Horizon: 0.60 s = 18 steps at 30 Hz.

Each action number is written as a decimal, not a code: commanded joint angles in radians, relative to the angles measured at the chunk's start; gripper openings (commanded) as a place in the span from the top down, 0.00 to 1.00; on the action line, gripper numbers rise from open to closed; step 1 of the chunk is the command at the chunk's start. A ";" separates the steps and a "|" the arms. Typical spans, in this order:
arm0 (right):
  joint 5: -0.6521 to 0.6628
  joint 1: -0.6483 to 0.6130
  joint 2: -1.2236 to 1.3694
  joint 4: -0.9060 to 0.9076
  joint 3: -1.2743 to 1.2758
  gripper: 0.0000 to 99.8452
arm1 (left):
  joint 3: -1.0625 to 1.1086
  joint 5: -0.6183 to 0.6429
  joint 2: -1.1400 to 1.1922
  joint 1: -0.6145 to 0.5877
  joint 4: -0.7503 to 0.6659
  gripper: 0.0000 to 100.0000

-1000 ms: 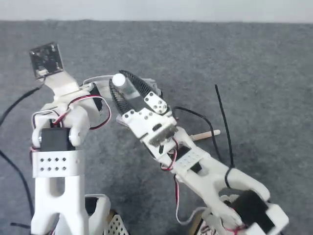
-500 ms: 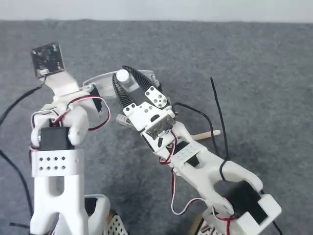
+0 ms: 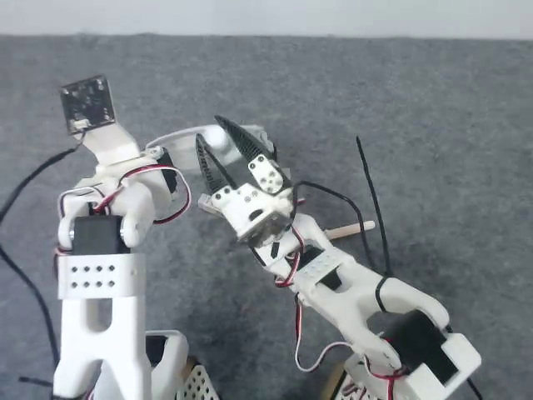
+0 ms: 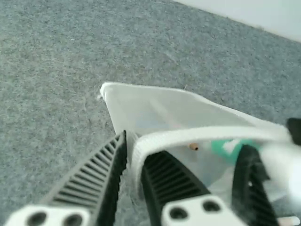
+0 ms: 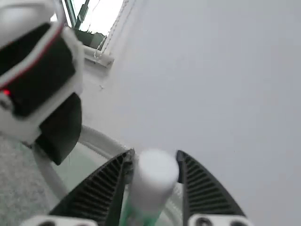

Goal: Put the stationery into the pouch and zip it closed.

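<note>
Ben: Since a second ago the right gripper point(image 3: 207, 127) has been swinging the glue stick point(image 3: 216, 138) a little further over the pouch point(image 3: 176, 137), and more of the pouch's rim is showing. From above, its fingers are standing on either side of the stick, cap up, right at the mouth.

Ida: Is anything lying outside?

Ben: A pencil point(image 3: 350, 227) is lying on the grey mat point(image 3: 433, 100), just beside the right arm and well apart from the pouch.

Ida: What is the left wrist view showing?

Ben: The left gripper point(image 4: 135, 150) is pinching the pouch's rim band, nearly closed on it, and holding the mouth up and open. The green thing point(image 4: 225, 147) just going in is the glue stick.

Ida: And the right wrist view?

Ben: The fingers are opening around the stick point(image 5: 153, 181), so I'm reading that as a release.

Ida: So which step is this?

Ben: I'm judging it as loading, partway through. The next move is calling for the stick to go down inside the rim as the fingers go on opening. After that the pencil is waiting, and the zipping is not yet begun.
</note>
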 commanded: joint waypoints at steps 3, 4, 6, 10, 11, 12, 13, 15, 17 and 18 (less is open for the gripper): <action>0.043 -0.001 -0.064 0.002 0.043 0.85 | -0.010 -0.008 -0.011 -0.009 -0.006 0.99; 0.035 0.002 -0.074 0.002 0.046 0.86 | -0.008 -0.008 -0.011 -0.009 -0.006 0.99; 0.021 0.016 -0.097 0.002 0.058 0.88 | -0.008 -0.008 -0.011 -0.009 -0.006 0.99; 0.002 0.021 -0.154 0.002 0.087 0.87 | -0.008 -0.008 -0.008 -0.034 -0.008 0.99; 0.002 0.021 -0.173 0.002 0.097 0.87 | -0.008 -0.008 -0.006 -0.046 -0.008 0.99; 0.002 0.021 -0.189 0.002 0.107 0.87 | -0.008 -0.008 -0.006 -0.055 -0.008 0.99; 0.002 0.021 -0.211 0.002 0.117 0.87 | -0.008 -0.008 -0.006 -0.058 -0.008 0.99; 0.002 0.021 -0.252 0.031 0.132 0.87 | -0.008 -0.008 -0.009 -0.060 -0.008 0.99; 0.000 0.021 -0.305 0.104 0.135 0.87 | -0.008 -0.008 -0.009 -0.060 -0.008 0.99; 0.000 0.022 -0.332 0.145 0.135 0.87 | -0.008 -0.008 -0.009 -0.060 -0.008 0.99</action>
